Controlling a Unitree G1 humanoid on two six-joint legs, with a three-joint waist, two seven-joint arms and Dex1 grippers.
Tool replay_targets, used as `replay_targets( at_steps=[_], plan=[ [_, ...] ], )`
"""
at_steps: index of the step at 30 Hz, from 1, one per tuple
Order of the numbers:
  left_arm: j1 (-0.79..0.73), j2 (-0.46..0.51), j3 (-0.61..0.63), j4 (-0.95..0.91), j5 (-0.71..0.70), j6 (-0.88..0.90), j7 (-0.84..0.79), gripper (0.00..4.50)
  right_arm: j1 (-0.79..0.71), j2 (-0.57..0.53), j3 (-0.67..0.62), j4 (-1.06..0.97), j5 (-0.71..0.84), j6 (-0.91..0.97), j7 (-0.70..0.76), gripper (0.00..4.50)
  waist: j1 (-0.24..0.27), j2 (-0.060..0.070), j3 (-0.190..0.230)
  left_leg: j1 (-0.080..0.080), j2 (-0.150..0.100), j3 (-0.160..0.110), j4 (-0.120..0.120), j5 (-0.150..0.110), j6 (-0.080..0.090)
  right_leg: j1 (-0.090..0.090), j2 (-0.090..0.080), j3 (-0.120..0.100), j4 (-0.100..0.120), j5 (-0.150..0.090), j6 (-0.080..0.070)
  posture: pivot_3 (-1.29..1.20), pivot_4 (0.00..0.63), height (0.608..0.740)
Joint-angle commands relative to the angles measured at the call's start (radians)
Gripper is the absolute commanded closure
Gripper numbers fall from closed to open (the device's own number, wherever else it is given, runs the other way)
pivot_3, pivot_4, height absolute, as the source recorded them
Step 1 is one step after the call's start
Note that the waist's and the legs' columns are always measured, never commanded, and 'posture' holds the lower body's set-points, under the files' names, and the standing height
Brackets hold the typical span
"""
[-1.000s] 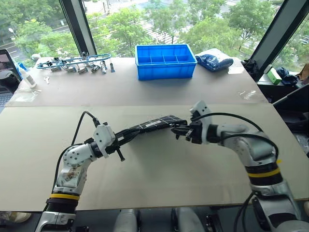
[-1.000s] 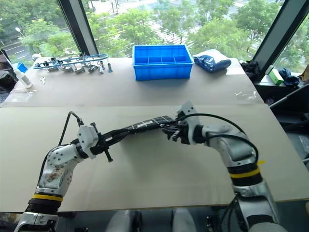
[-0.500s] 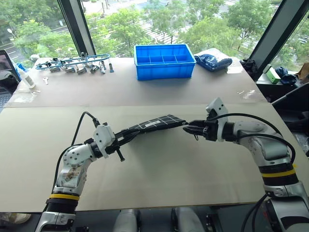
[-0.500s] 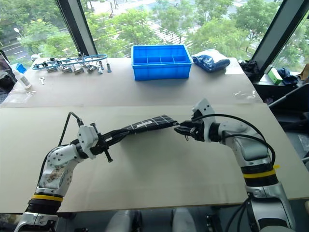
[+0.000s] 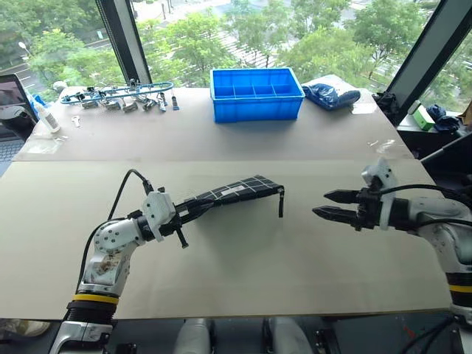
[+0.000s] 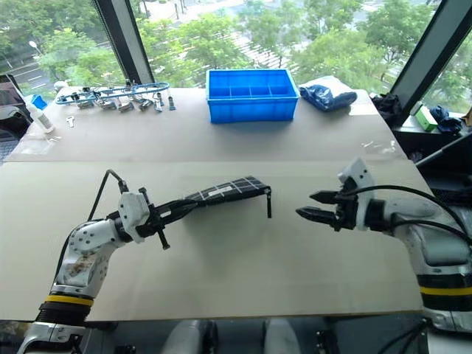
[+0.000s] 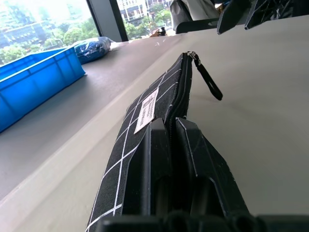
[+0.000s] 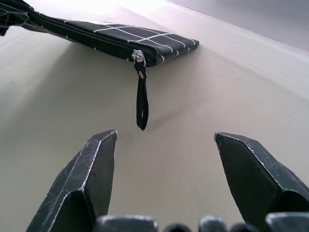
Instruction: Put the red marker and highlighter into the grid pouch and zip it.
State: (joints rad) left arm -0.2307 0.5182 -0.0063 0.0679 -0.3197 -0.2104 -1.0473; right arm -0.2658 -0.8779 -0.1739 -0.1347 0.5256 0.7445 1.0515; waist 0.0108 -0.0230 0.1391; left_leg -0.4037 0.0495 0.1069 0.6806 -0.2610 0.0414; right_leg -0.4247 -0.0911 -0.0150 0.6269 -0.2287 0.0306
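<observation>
grid pouch: black, white grid, zipped, strap dangling | left gripper: pinching pouch end | right gripper: spread

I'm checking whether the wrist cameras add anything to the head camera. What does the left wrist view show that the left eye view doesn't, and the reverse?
Left wrist view alone: the left tool's fingers shut on one end of the grid pouch, its zipper closed all the way to the pull strap, and the white label up close.

Left eye view alone: a row of small parts at the table's far left.

Both: the pouch held above the table, the right tool open, standing apart from the pouch, the blue bin and the blue bag.
</observation>
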Motion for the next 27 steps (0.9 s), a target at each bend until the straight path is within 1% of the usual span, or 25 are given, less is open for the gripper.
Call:
replay_targets(
  at_steps=[1,6,11,15,19,20,22,23,25,27],
  plan=[
    [-0.025,0.008,-0.008,0.003,-0.04,-0.046,-0.083,4.5,0.038,-0.018,-0.053,-0.059,0.026,-0.022,0.009,0.9,-0.001,0.0,0.0,0.0,0.0,0.0,0.0,0.0,0.0,0.0,0.0,0.0,0.0,0.0,0.0,0.0,0.15,0.74],
    [-0.068,0.031,-0.033,0.093,-0.021,-0.146,-0.213,4.5,0.042,0.005,-0.043,-0.094,0.036,-0.016,-0.026,0.9,-0.005,0.0,0.0,0.002,0.0,0.0,0.0,0.0,0.0,0.001,0.001,0.002,0.001,0.0,0.0,0.0,0.15,0.74],
    [-0.132,0.032,-0.029,0.121,-0.051,-0.189,-0.278,4.5,0.052,0.01,-0.041,-0.129,0.05,-0.007,-0.028,0.9,0.001,0.0,0.0,0.0,0.0,0.0,0.001,0.0,0.0,0.0,0.0,0.001,0.0,0.0,0.0,0.0,0.15,0.74],
    [-0.161,0.036,-0.032,0.215,-0.035,-0.254,-0.332,4.5,0.072,-0.001,-0.033,-0.176,0.077,-0.007,-0.004,0.9,0.002,0.0,0.0,0.0,0.0,0.0,0.002,0.0,0.001,0.001,0.0,0.001,0.0,0.0,0.001,0.0,0.15,0.74],
    [-0.19,0.018,-0.04,0.312,-0.023,-0.34,-0.37,4.5,0.078,-0.004,-0.024,-0.233,0.106,0.005,0.003,0.9,0.001,0.0,0.0,0.0,0.0,0.0,0.002,0.0,0.001,0.0,0.0,0.001,0.0,0.0,0.001,0.0,0.15,0.74],
    [-0.208,0.013,-0.045,0.366,-0.007,-0.378,-0.379,4.5,0.072,0.0,-0.012,-0.242,0.106,0.007,-0.003,0.9,0.001,0.0,0.0,0.0,0.0,0.0,0.002,0.0,0.001,0.0,0.0,0.001,0.0,0.0,0.001,0.0,0.15,0.74],
    [-0.244,0.007,-0.047,0.458,0.002,-0.41,-0.406,3.66,0.062,0.004,0.007,-0.254,0.102,0.008,-0.015,0.8,0.001,0.0,0.0,0.0,0.0,-0.001,0.002,0.0,0.001,0.001,0.0,0.001,0.0,0.0,0.001,0.0,0.15,0.74],
    [-0.262,0.006,-0.048,0.496,0.003,-0.42,-0.417,3.54,0.056,0.007,0.013,-0.255,0.101,0.01,-0.023,0.8,0.001,0.0,0.0,0.0,0.0,-0.001,0.003,0.0,0.001,0.001,0.0,0.0,0.001,0.0,0.001,0.0,0.15,0.74],
    [-0.294,0.0,-0.036,0.532,-0.014,-0.398,-0.422,2.86,0.053,0.006,0.015,-0.256,0.103,0.012,-0.03,0.8,0.001,0.0,0.0,0.0,0.0,-0.001,0.003,0.0,0.001,0.001,0.0,0.0,0.001,0.0,0.001,0.0,0.15,0.74],
    [-0.314,-0.003,-0.022,0.531,-0.036,-0.369,-0.418,2.15,0.057,0.002,0.015,-0.255,0.106,0.011,-0.033,0.8,0.002,0.0,0.0,-0.001,0.0,-0.001,0.003,-0.001,0.001,0.0,0.0,0.0,0.0,0.0,0.001,0.0,0.15,0.74]
  ],
)
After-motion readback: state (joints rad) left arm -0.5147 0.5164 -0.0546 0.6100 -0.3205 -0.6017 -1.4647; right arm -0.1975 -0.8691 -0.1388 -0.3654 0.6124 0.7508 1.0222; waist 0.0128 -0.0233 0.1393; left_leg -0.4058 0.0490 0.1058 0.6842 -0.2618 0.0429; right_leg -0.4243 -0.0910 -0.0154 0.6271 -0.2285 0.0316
